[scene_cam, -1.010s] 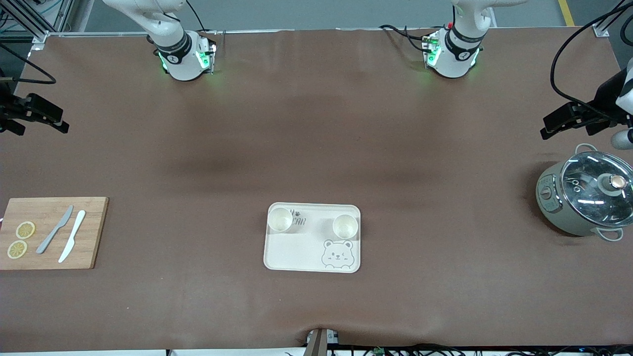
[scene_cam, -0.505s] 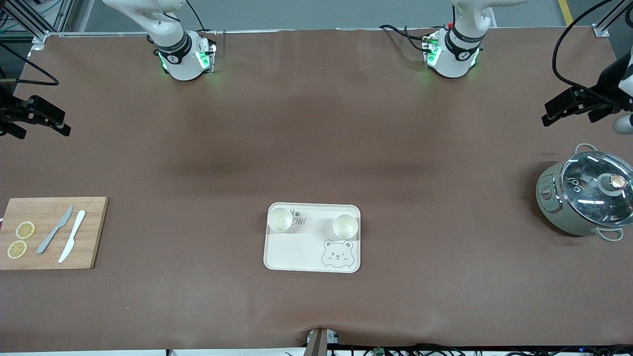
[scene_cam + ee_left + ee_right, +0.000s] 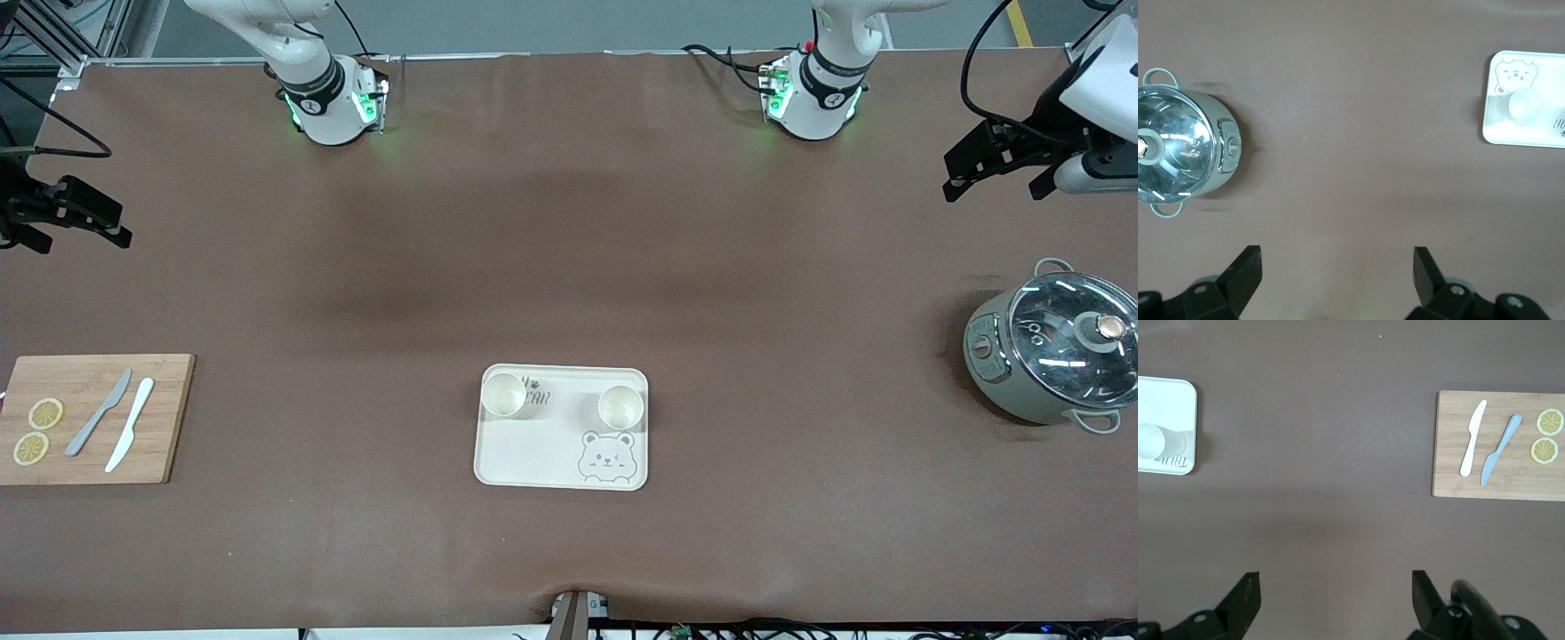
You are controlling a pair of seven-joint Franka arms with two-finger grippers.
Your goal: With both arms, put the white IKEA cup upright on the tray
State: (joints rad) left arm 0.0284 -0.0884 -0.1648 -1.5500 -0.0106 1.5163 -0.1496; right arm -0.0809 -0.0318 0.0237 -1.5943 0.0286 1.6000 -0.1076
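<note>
Two cups (image 3: 503, 396) (image 3: 621, 407) stand upright on the tray (image 3: 533, 462), frame centre; left gripper (image 3: 965, 173) and right gripper (image 3: 107, 227), both wide and empty, hang at opposite frame edges.

A flat cream rectangular tray (image 3: 524, 462) carries a grey cartoon bear face (image 3: 606, 458) at its five o'clock corner and dark lettering (image 3: 538, 397) near eleven o'clock. Two white cups (image 3: 503, 395) match it. The table covering (image 3: 569, 249) is plain brown, the bamboo cutting board (image 3: 160, 418) tan.
</note>
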